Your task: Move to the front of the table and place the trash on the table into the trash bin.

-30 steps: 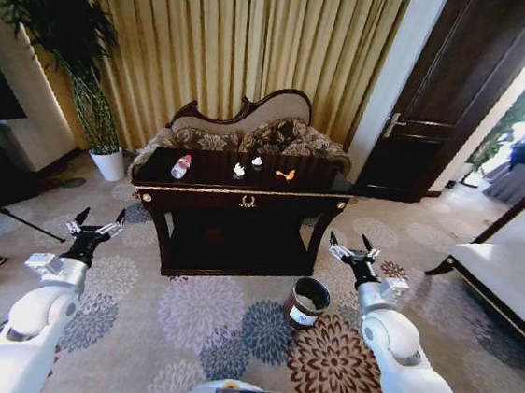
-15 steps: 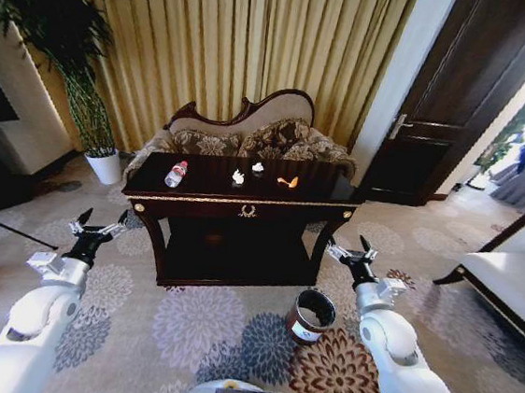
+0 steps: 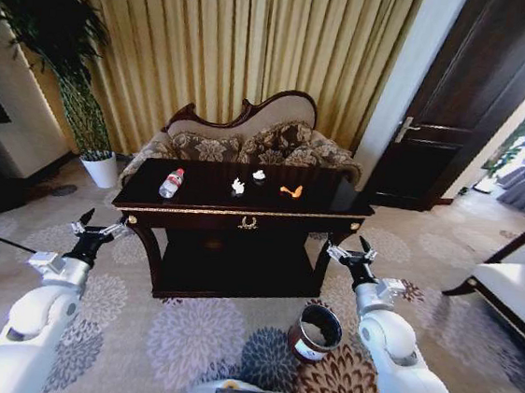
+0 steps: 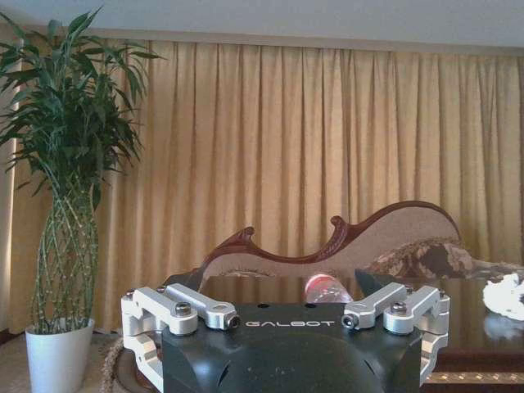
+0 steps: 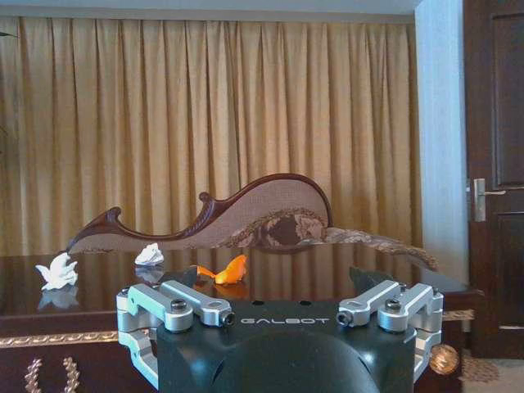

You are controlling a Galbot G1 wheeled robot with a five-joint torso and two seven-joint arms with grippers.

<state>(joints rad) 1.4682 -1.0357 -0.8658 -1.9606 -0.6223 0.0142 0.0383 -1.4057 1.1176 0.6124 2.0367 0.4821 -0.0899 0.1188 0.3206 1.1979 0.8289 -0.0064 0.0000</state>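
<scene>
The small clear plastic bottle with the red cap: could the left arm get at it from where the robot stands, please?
Probably not yet. The small clear plastic bottle with the red cap lies on the dark glossy wooden table, while the left gripper, jaws open, hangs higher than the tabletop and short of its front corner. Nothing blocks the way.

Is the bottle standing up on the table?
No, the bottle lies on its side on the table.

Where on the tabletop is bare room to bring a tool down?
On the table, free patches lie right of the orange scrap toward the right end, and between the bottle and the white scraps. The middle, around both white scraps and the orange one, is crowded.
</scene>
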